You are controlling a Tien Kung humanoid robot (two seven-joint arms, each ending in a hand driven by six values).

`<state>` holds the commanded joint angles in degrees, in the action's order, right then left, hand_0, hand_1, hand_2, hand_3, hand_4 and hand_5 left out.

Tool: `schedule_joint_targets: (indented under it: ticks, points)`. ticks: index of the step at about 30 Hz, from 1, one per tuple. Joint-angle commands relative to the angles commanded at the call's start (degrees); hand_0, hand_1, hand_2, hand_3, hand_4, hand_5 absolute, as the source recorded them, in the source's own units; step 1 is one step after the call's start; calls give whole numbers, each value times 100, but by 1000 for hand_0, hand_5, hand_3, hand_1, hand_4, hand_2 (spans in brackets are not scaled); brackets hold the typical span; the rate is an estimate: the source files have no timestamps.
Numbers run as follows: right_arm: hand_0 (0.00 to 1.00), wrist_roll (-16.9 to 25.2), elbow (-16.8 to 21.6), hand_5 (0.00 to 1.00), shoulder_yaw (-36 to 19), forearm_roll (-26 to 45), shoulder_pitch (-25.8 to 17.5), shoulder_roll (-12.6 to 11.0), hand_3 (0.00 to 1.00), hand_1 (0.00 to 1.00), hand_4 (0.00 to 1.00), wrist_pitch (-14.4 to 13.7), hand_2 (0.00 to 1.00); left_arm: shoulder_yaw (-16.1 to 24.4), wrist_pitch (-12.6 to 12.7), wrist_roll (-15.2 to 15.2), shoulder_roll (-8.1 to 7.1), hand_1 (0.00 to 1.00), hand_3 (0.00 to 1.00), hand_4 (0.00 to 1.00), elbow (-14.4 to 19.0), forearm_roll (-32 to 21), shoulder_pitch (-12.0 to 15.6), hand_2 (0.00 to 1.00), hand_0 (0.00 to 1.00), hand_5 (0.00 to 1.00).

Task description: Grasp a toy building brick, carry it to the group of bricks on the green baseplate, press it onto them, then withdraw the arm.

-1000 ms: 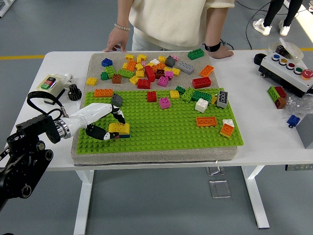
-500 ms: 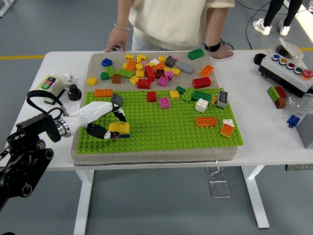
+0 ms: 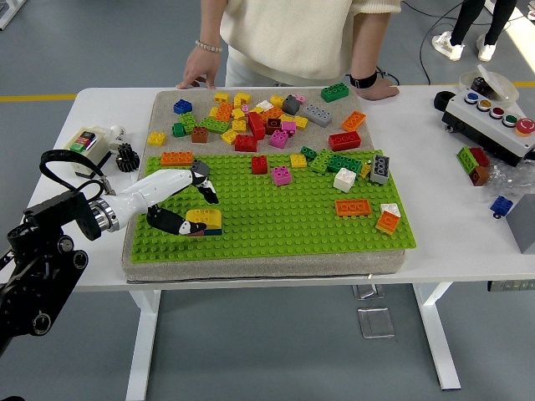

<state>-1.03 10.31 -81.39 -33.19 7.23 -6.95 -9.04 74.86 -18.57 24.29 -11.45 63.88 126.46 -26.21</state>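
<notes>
**Supervisor:** Report layout, largest item first.

**Operator:** I see the white tabletop (image 3: 100, 113) carrying a grey pad with the green baseplate (image 3: 276, 221) on its near half. Loose bricks (image 3: 251, 117) lie on the far half, and a few sit on the plate's far right. A person stands at the far side, one hand (image 3: 199, 67) resting on the table edge. My left hand (image 3: 180, 205) is at the plate's near-left area. The yellow brick (image 3: 204, 220) sits on other bricks there.

**Supervisor:** Hand state?

**Operator:** Thumb low and touching the brick's left side, fingers spread and arched above it, not pinching. The right arm is out of view.

**Supervisor:** Hazards?

**Operator:** I judge the brick may be only partly seated. If I withdraw with the thumb against it, it could tilt or lift off. The index fingertip is also near the grey brick (image 3: 199, 170) and could knock it.
</notes>
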Motion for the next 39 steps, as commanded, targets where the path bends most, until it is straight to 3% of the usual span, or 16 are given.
schedule_joint_targets:
  ticks: [5, 6, 11, 12, 24, 39]
  points:
    - [730, 2, 0, 500, 0, -5, -7, 6, 587, 659, 917, -7, 706, 157, -90, -40, -47, 739, 638, 998, 196, -242, 87, 703, 851, 322]
    - [730, 2, 0, 500, 0, -6, -8, 6, 586, 659, 917, -7, 706, 172, -102, -47, -52, 849, 634, 998, 209, -268, 96, 795, 998, 688]
    - [730, -4, 0, 500, 10, -8, -18, 11, 586, 659, 917, -7, 706, 248, -167, -37, -112, 849, 634, 998, 241, -249, 197, 795, 998, 688]
    - [730, -5, 0, 499, 13, -6, -19, 12, 586, 659, 917, -7, 707, 255, -185, -23, -129, 901, 627, 998, 234, -189, 225, 851, 998, 768]
    - [730, -32, 0, 499, 38, 3, -9, 17, 586, 659, 917, -7, 706, 223, -231, 57, -184, 936, 642, 998, 55, 289, 346, 885, 998, 832]
    - [732, -48, 0, 499, 25, 10, 1, 12, 586, 658, 917, 2, 706, 199, -225, 38, -125, 934, 634, 998, -16, 324, 322, 885, 998, 825]
